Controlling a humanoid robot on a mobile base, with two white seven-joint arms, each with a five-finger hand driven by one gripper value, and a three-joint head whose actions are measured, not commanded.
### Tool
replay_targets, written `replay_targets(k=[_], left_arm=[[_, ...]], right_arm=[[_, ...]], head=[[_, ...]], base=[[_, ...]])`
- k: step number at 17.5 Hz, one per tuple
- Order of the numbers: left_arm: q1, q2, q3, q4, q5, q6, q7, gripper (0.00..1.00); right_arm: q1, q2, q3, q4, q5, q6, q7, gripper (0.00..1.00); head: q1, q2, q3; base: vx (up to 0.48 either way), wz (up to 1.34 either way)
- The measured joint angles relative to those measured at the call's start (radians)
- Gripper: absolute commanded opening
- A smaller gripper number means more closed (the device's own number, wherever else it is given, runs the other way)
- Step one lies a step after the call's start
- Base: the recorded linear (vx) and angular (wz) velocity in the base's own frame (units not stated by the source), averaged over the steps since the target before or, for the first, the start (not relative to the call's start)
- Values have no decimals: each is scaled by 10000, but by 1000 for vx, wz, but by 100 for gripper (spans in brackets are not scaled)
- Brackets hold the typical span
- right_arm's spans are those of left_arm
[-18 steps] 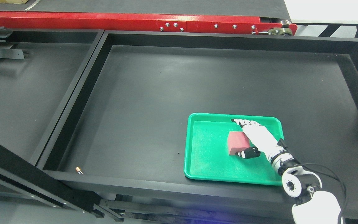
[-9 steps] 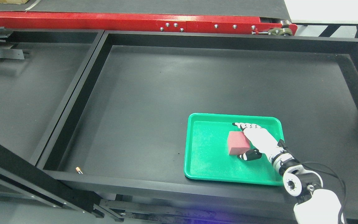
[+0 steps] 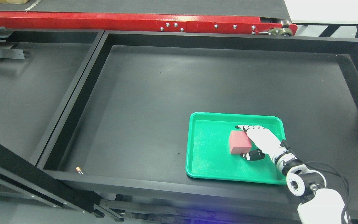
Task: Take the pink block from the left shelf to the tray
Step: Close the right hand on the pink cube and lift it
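Pink block (image 3: 239, 142) lies in the green tray (image 3: 210, 168); right robot hand (image 3: 258, 141) is at its side, fingers closing.

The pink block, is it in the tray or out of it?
In. The pink block sits on the green tray floor, inside the rim, beside the right hand.

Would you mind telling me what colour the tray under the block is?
The tray is bright green, seen clearly in the head view.

Pink block (image 3: 239, 142) in a green tray (image 3: 210, 165); white right hand (image 3: 261, 141) with black-tipped fingers (image 3: 239, 127); black shelf (image 3: 166, 93); red rail (image 3: 120, 23).
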Motion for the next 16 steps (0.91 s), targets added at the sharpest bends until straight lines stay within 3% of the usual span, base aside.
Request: replay_targets(k=[4,10,16], left_arm=[[0,0,0,0,0,0,0,100],[0,0,0,0,0,0,0,100],[0,0,0,0,0,0,0,100]], right_arm=[[-27,-40,-4,44,-32,-260,-101,45],[-29,-57,-106,82,-506,-630,-996,6],[47,-59,-459,79,-1478,-1359,-1767,4]], head=[[0,0,0],[0,0,0],[0,0,0]], base=[[0,0],[0,0],[0,0]])
